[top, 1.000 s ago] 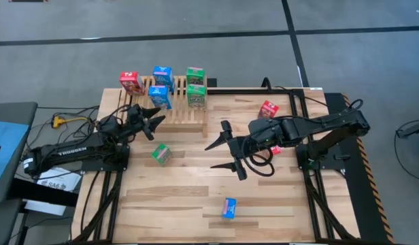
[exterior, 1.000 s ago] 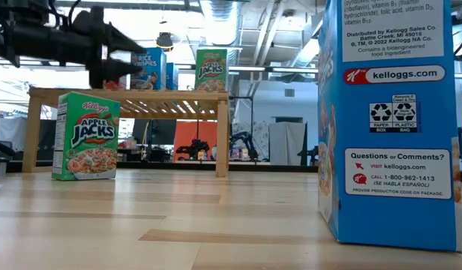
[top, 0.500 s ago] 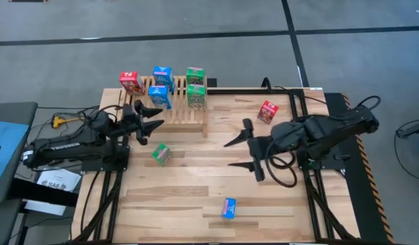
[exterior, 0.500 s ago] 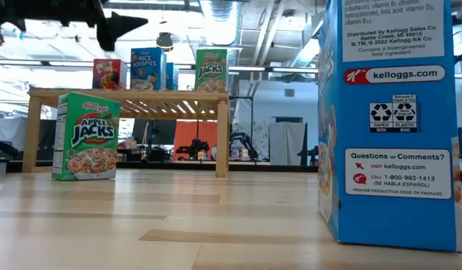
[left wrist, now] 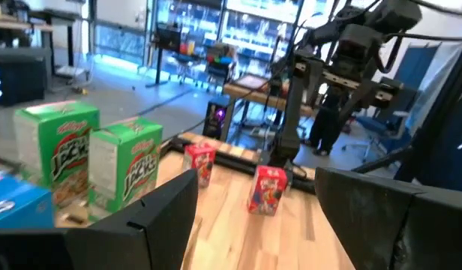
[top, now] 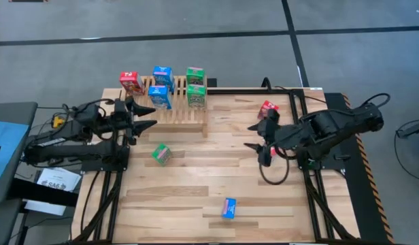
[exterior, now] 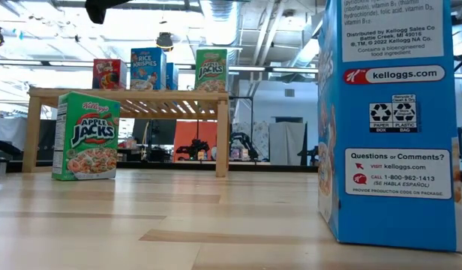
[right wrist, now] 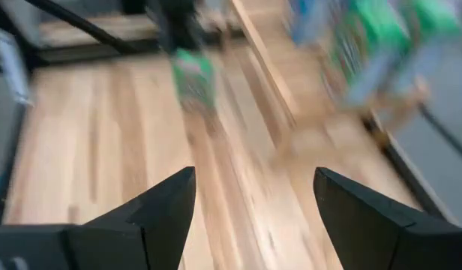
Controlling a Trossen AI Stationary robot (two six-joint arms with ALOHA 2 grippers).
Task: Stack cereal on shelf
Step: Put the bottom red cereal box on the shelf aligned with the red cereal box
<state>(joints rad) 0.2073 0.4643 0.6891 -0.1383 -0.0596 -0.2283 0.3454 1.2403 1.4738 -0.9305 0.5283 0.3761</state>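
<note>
Overhead: we see five cereal boxes standing on the shelf (top: 179, 102) at the desk's (top: 196, 184) far left. Loose green box (top: 160, 154), blue box (top: 228, 207), red box (top: 267, 109) sit on the desk. Left pincer (top: 147, 116) open, empty, beside the shelf. Right pincer (top: 256, 136) open, empty, mid-desk.

Low view: we note the green box (exterior: 85, 136) before the shelf (exterior: 126, 94), the blue box (exterior: 392, 120) close up.

Left wrist: two green boxes (left wrist: 92, 157), two red (left wrist: 235, 176).
</note>
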